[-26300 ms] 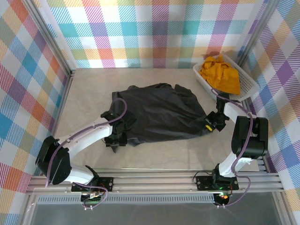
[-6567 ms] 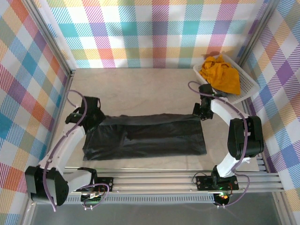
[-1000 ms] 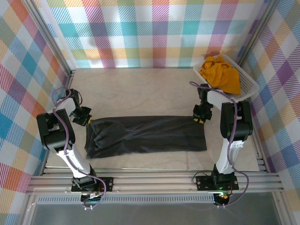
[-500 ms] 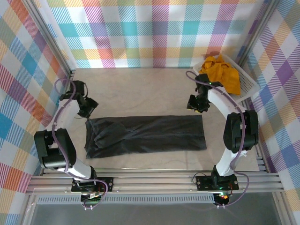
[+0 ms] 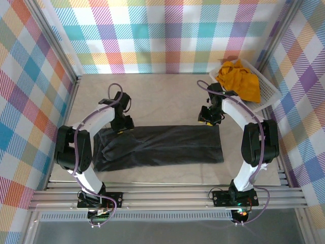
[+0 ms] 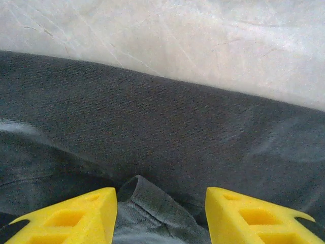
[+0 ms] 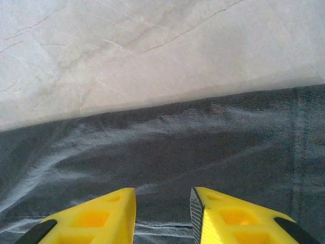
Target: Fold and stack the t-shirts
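The black t-shirt (image 5: pixel 162 147) lies folded into a long flat strip across the middle of the table. My left gripper (image 5: pixel 122 125) hovers at the strip's back edge near its left end. In the left wrist view the left gripper (image 6: pixel 161 216) is open, its yellow fingertips (image 6: pixel 76 216) straddling a small raised fold of the dark fabric (image 6: pixel 162 117). My right gripper (image 5: pixel 206 119) sits at the back edge near the right end. Seen from the right wrist, the right gripper (image 7: pixel 162 211) is open over flat cloth (image 7: pixel 177 142). The mustard t-shirt (image 5: pixel 237 80) is crumpled in the basket.
The white lattice basket (image 5: pixel 270 90) stands at the back right corner against the plaid wall. Bare marbled tabletop (image 5: pixel 162 96) stretches behind the strip. Metal frame rails run along the table's sides and front.
My left gripper has let go, opened and swung right from the far left end to the strip's back edge. The right gripper lifted off the right corner, shifting back and left. The shirt stays put.
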